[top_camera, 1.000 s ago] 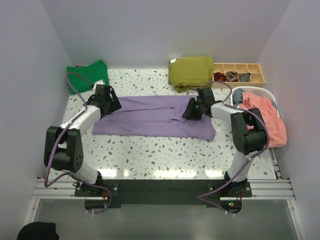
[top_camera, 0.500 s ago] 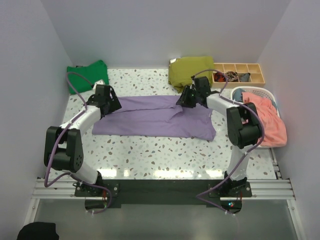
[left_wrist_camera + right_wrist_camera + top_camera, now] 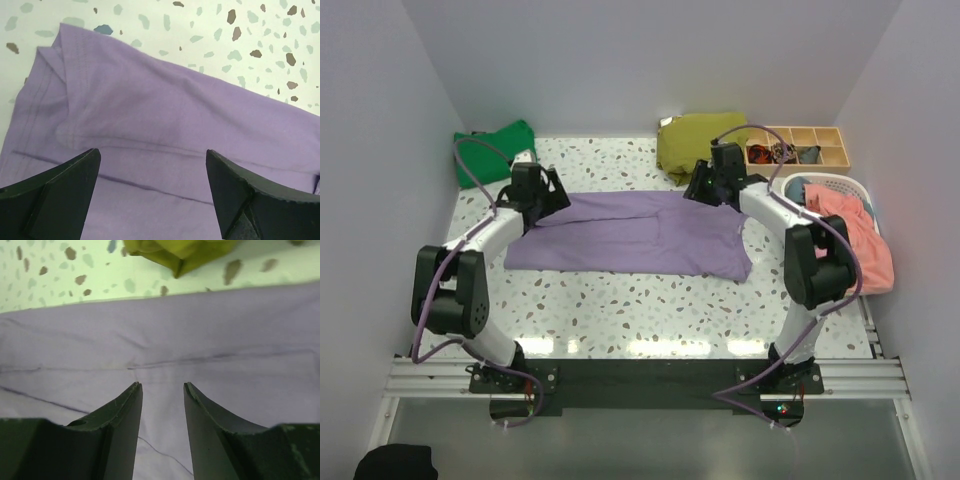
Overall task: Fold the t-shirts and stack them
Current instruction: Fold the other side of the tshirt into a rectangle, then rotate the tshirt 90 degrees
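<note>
right gripper (image 3: 702, 188) has moved back; white basket (image 3: 861, 186) holds pink cloth (image 3: 856, 236).

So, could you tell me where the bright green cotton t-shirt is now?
In the top view, the bright green cotton t-shirt lies bunched in the far left corner, just beyond the left tool and the lavender-purple t-shirt.

purple t-shirt (image 3: 165, 130) cropped, tray items (image 3: 782, 152) — indistinct
</note>
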